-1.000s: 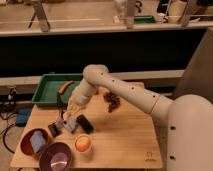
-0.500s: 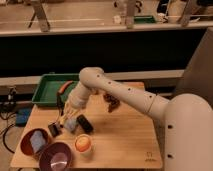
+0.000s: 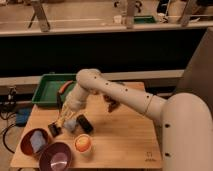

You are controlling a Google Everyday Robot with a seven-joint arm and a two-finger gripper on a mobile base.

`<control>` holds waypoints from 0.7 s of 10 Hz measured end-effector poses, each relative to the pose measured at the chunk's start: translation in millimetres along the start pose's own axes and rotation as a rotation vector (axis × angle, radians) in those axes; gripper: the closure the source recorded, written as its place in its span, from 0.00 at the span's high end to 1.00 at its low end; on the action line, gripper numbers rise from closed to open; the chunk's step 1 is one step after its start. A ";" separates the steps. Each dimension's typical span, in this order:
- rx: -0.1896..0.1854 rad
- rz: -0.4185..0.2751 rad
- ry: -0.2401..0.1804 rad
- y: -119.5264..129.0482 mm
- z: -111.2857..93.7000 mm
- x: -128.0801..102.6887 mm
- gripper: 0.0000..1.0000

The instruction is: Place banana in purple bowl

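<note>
The white arm [image 3: 125,95] reaches in from the right, its base cut off by the frame edge, and hides part of a dark object [image 3: 113,105] behind it. One wooden surface [image 3: 130,145] carries a green tray [image 3: 45,94] and two bowls: the purple bowl [image 3: 57,159] at the front edge, partly cropped, and a red-brown bowl [image 3: 25,141] touching it. One round orange fruit [image 3: 83,143] sits nearby. The hand [image 3: 64,120] hangs low over the surface's left side, behind the bowls. The banana [image 3: 62,114] shows as a pale-yellow streak right at the hand. I cannot tell whether the hand grips it.
</note>
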 end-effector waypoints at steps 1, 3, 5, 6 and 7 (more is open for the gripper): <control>-0.002 -0.009 -0.003 -0.1 3.3 -2.8 0.01; -0.008 -0.022 -0.007 -0.3 7.9 -7.0 0.01; -0.011 -0.030 -0.013 0.7 11.3 -9.4 0.01; -0.011 -0.035 -0.014 1.2 12.0 -9.3 0.01; -0.012 -0.042 -0.016 1.3 12.8 -9.5 0.01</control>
